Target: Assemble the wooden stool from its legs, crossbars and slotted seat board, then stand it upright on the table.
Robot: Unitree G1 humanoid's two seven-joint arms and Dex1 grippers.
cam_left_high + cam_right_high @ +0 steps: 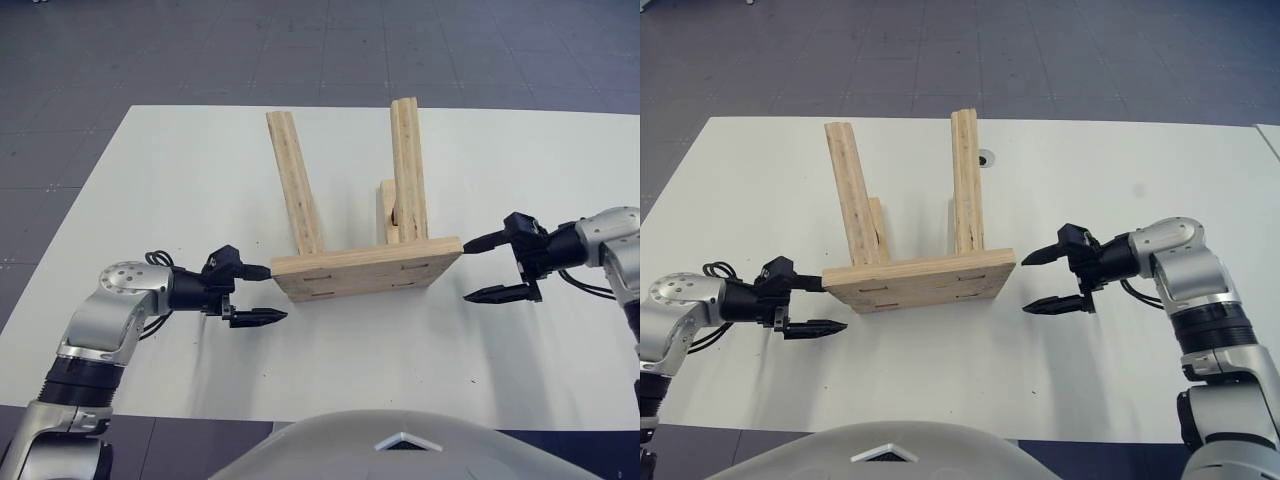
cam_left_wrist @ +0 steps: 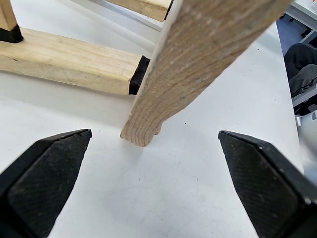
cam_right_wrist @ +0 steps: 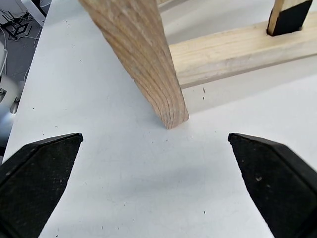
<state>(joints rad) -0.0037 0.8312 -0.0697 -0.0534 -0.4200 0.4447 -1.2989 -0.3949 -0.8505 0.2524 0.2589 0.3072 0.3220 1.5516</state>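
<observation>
Pale wood stool (image 1: 365,268), assy'd, on side

Pale wooden stool (image 1: 365,268), white table (image 1: 150,180), black left hand (image 1: 262,293) and right hand (image 1: 478,268).

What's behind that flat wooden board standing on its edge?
The left leg and right leg stretch away from the seat board over the table. A shorter piece between them is partly covered by it.
</observation>
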